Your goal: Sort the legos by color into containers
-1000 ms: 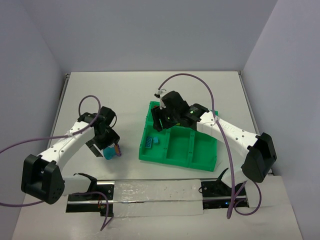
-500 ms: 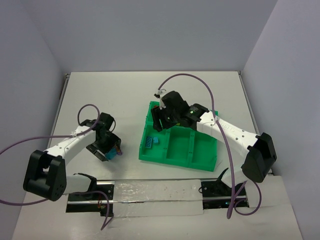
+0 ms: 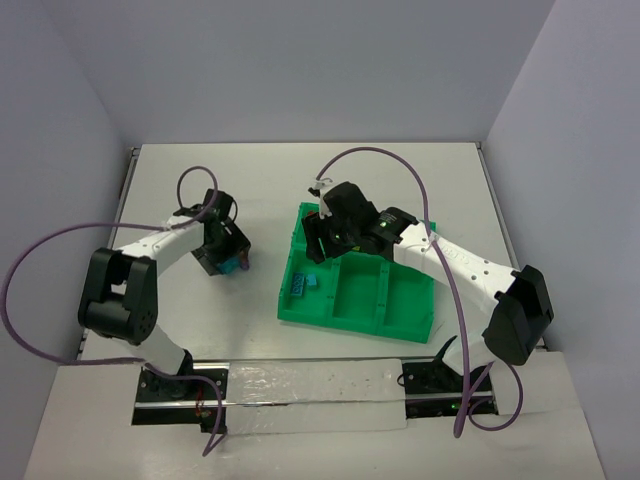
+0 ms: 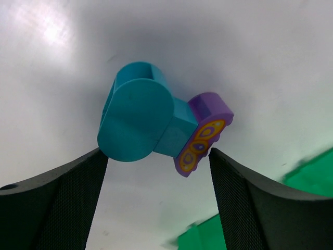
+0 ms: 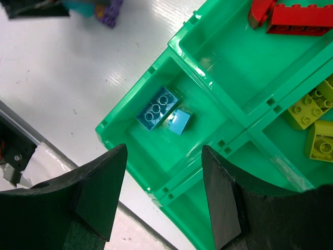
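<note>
My left gripper (image 3: 228,260) is shut on a cyan lego (image 4: 136,119) with a purple butterfly-print piece (image 4: 204,133) stuck to it, held at the fingertips just above the table, left of the tray. The pair also shows in the top view (image 3: 233,266). The green tray (image 3: 350,322) has six compartments. My right gripper (image 3: 322,240) hovers open and empty over its far left part. Below it, two blue legos (image 5: 158,108) lie in one compartment. Red legos (image 5: 291,18) and yellow-green legos (image 5: 312,117) lie in other compartments.
The tray's near-left corner (image 5: 104,130) sits close to the metal rail (image 3: 300,380) along the table's front edge. A purple cable (image 3: 60,245) loops out from the left arm. Grey walls surround the white table (image 3: 250,180).
My left gripper has swung from near the front edge away and slightly right, carrying the cyan lego with it. The right arm has not moved.
</note>
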